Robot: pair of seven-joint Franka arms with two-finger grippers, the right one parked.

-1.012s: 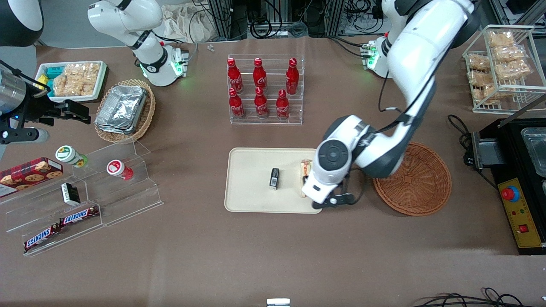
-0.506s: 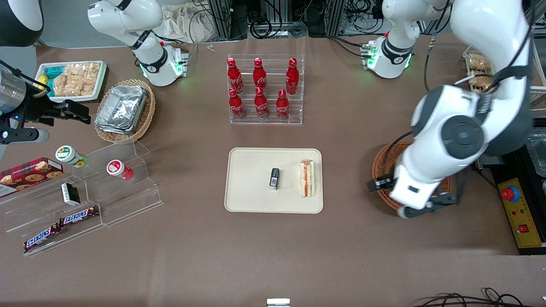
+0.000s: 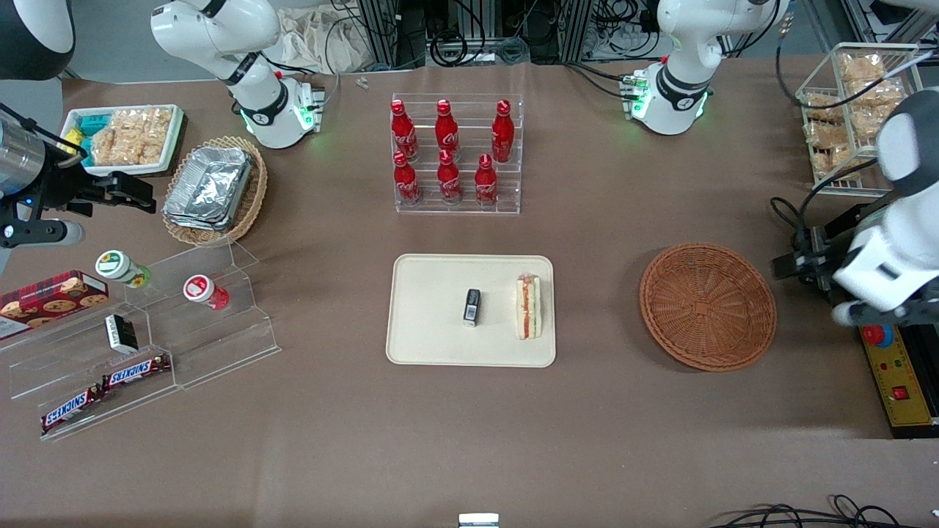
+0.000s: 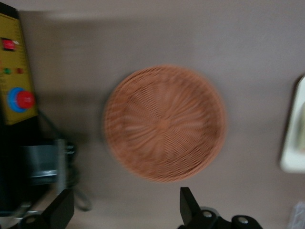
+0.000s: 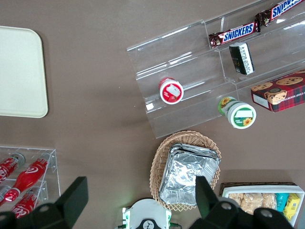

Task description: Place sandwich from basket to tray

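Observation:
The sandwich [image 3: 528,306], a pale wedge with a red-orange stripe, lies on the cream tray [image 3: 429,315] near the tray's edge that faces the basket. The round reddish-brown wicker basket [image 3: 708,306] sits empty beside the tray, toward the working arm's end of the table. In the left wrist view my gripper [image 4: 125,210] is open with nothing between its fingers. It hovers above the table just off the rim of the basket [image 4: 164,123], and a corner of the tray [image 4: 295,143] shows there too.
A small black item [image 3: 472,306] lies mid-tray. A yellow control box with a red button [image 3: 891,367] sits past the basket. A wire rack of bagged snacks [image 3: 858,110], a cola bottle rack [image 3: 456,154] and an acrylic shelf [image 3: 169,330] stand around.
The gripper left the sandwich on the tray, swept across the basket and now hangs at the working arm's end of the table. The sandwich has stayed where it was set.

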